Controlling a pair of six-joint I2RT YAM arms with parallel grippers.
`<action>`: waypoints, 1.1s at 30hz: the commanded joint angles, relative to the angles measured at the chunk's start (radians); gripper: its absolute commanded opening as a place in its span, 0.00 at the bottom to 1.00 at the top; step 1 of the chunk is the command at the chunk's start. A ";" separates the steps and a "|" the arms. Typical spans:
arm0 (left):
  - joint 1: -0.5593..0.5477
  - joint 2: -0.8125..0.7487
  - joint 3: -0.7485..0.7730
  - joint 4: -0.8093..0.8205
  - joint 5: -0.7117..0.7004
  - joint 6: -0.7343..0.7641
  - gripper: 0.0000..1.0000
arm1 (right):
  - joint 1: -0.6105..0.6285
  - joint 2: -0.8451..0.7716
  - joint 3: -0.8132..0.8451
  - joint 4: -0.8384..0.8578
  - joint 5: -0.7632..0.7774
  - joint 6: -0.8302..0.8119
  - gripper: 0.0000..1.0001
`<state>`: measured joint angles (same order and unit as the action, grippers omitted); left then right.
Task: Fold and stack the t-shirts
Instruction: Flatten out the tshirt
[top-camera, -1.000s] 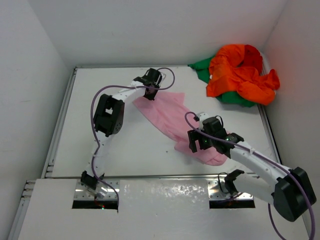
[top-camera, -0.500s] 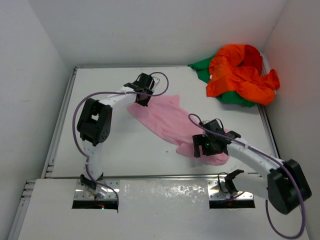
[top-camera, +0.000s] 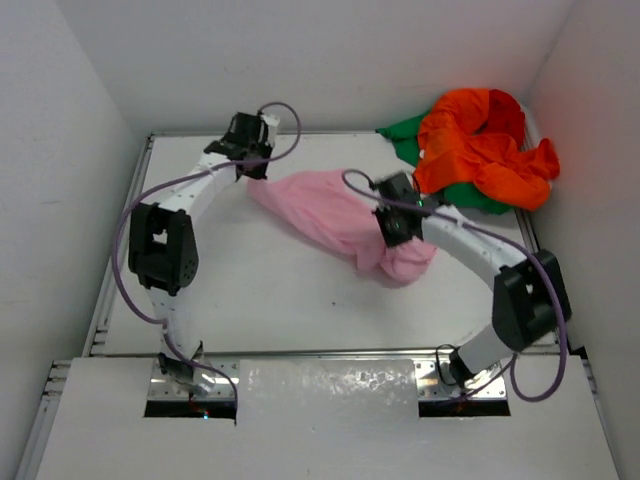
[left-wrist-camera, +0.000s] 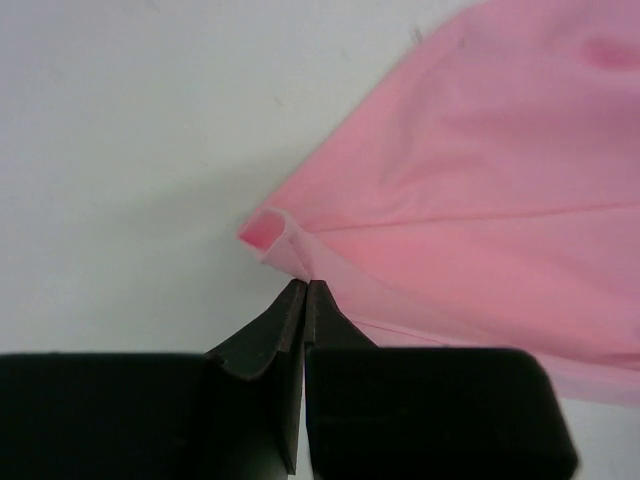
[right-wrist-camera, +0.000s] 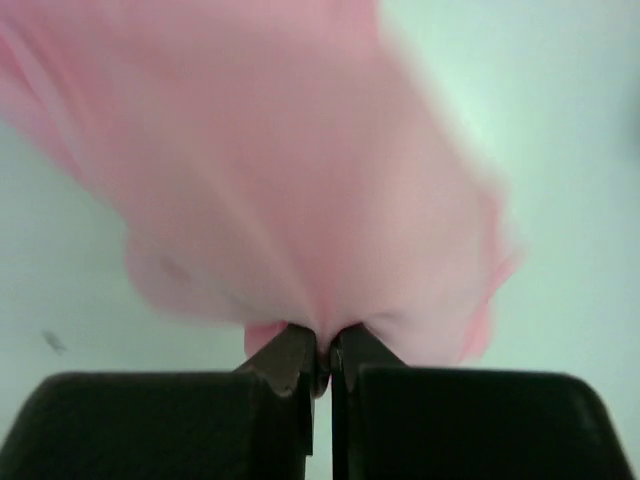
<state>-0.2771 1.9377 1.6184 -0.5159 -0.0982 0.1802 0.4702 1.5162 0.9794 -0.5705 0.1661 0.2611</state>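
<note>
We hold the pink shirt (top-camera: 325, 215) stretched over mid tabletop (top-camera: 270, 300): left gripper (left-wrist-camera: 303, 287) clamped on a hem corner, right gripper (right-wrist-camera: 322, 348) clamped on bunched cloth at the other end. Probably tensioned to spread flat for folding.

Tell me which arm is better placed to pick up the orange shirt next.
Right. The right gripper is close to the orange shirt in the far right corner; the left gripper is at the far left. Both are shut on the pink shirt, so it must release first.
</note>
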 joint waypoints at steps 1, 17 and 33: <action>0.070 -0.051 0.226 0.005 0.014 0.011 0.00 | -0.028 0.115 0.474 -0.050 0.073 -0.190 0.00; 0.102 -0.469 -0.096 -0.058 -0.046 0.165 0.00 | -0.107 -0.049 0.356 -0.062 -0.322 -0.317 0.15; 0.102 -0.600 -0.666 -0.006 -0.011 0.148 0.00 | -0.150 -0.123 -0.028 -0.012 -0.179 0.118 0.70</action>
<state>-0.1722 1.3865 0.9489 -0.5716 -0.0837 0.3195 0.3183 1.4559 1.0180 -0.5999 -0.0711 0.2684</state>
